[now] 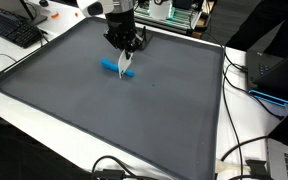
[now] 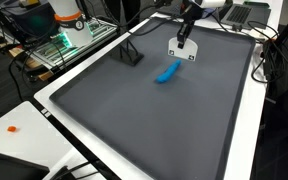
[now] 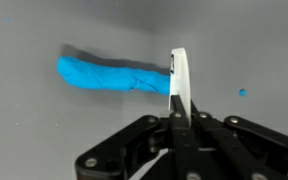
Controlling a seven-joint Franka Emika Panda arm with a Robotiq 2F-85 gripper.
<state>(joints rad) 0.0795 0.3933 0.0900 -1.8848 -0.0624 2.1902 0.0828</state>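
My gripper hangs over the far part of a dark grey mat, shut on a thin white flat piece that points down from its jaws. In the wrist view the gripper holds this white piece edge-on. A blue soft roll lies flat on the mat, and its end is right beside the piece. In both exterior views the white piece is just above or at the blue roll; whether they touch is unclear. In an exterior view the blue roll is left of the piece.
The mat has a raised rim on a white table. A keyboard lies at the far left and a dark device with cables at the right. A small black stand sits on the mat. A blue speck is near the roll.
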